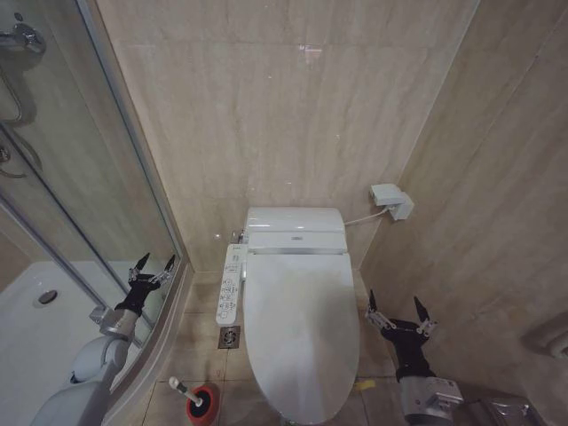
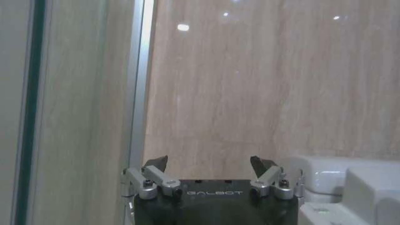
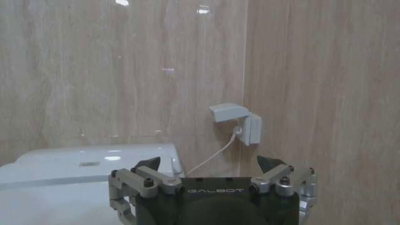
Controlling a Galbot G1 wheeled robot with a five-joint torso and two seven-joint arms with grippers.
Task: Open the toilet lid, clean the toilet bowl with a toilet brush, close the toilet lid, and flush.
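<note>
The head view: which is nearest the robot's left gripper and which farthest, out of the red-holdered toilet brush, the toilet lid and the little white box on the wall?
From the left gripper, open beside the shower glass:
1. Toilet lid, shut, to its right.
2. Toilet brush, on the floor below it; farther off than the lid.
3. White wall box, far right corner.

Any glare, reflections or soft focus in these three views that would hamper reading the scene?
Head view: even lighting, faint ceiling-light glints on the beige marble wall, a soft sheen on the closed large white plastic toilet lid. Left wrist view: slightly soft, bright specks on the wall above the open left claw. Right wrist view: similar specks; open right claw sharp.
</note>
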